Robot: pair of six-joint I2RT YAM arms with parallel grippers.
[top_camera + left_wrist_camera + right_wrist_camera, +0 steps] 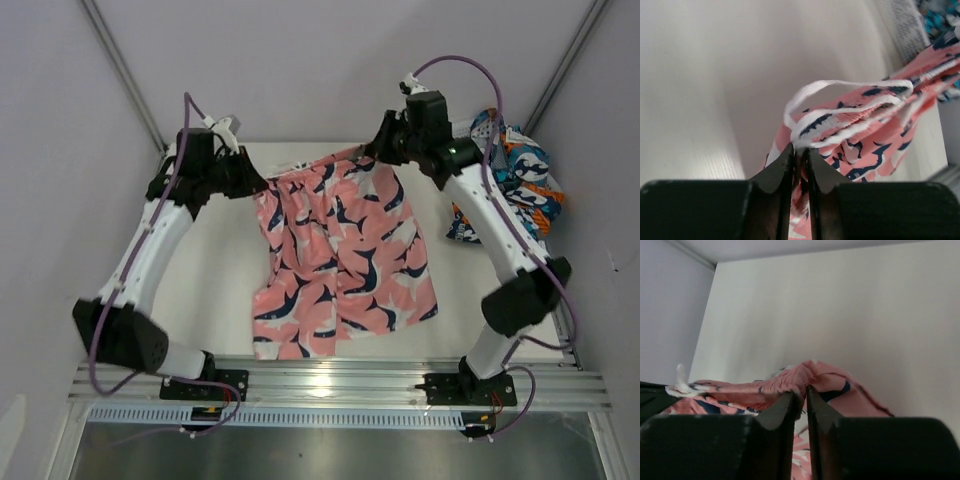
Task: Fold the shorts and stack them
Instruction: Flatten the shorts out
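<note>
The pink shorts [340, 255] with navy-and-white shapes lie spread over the middle of the white table [215, 280], legs toward the near edge. Their waistband is lifted at the far side. My left gripper [262, 185] is shut on the waistband's left corner. In the left wrist view that gripper [800, 150] pinches pink fabric [875, 145], and the white drawstring [840, 86] loops above it. My right gripper [372, 152] is shut on the right corner. In the right wrist view it [804, 392] clamps a pink fold [765, 387]. The blue, teal and orange shorts [525, 185] are bunched at the far right.
A white mesh basket [485, 125] sits at the far right edge under the patterned shorts. Grey walls close in the table at the back and on both sides. A metal rail [340, 380] carrying both arm bases runs along the near edge.
</note>
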